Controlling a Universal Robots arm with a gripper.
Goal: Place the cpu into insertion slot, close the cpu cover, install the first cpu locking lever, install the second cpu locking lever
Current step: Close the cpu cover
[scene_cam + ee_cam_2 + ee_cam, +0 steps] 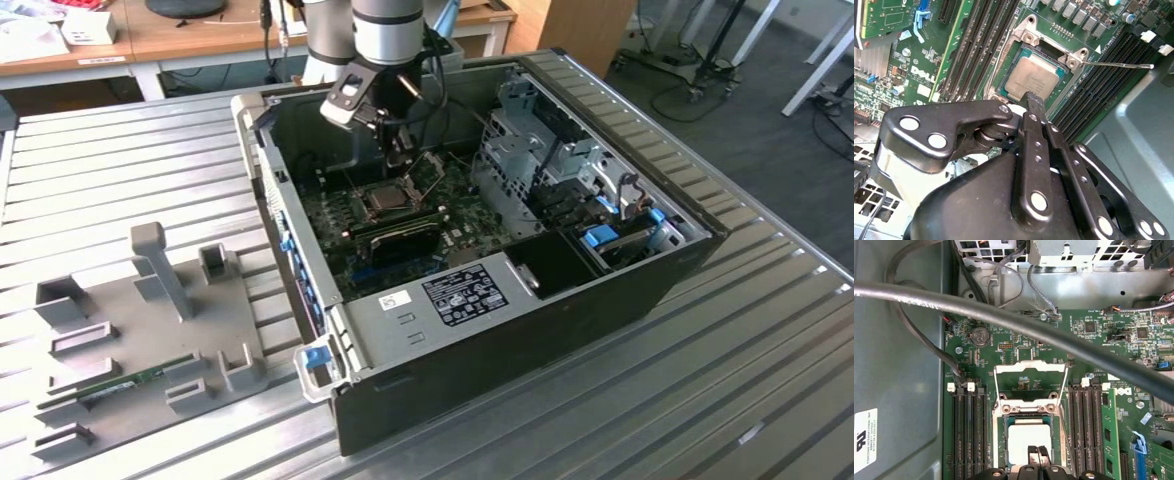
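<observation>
cpu [1029, 439] is seated in the insertion slot [1000, 412]: flat square, pale metal lid, edges parallel to the slot's silvery rim, dark socket frame showing around it. Same in the second wrist view, cpu [1033, 76] flat inside the rim

cpu cover [1029, 365] is open: thin bright stamped-metal frame with a big cut-out centre, swung off the slot on the side opposite the fingers, green board visible through the cut-out. Can't tell how steeply it stands

One locking lever [1119, 65], a thin shiny wire rod, sticks out sideways from the slot's hinge corner, unlatched, over the long black memory slots [979, 45] that flank the slot

gripper [1037, 452]: black glossy linkage arms with bright rivets, narrow black fingers [1032, 455] pressed together with just a seam between them, nothing gripped. Tips sit over the cpu's edge farthest from the cover; can't tell whether they touch the lid. In the second wrist view the gripper [1034, 100] tip overlaps that same edge

Exterior view: gripper [394, 150] is down inside the open computer case [641, 290], directly above the slot
</observation>
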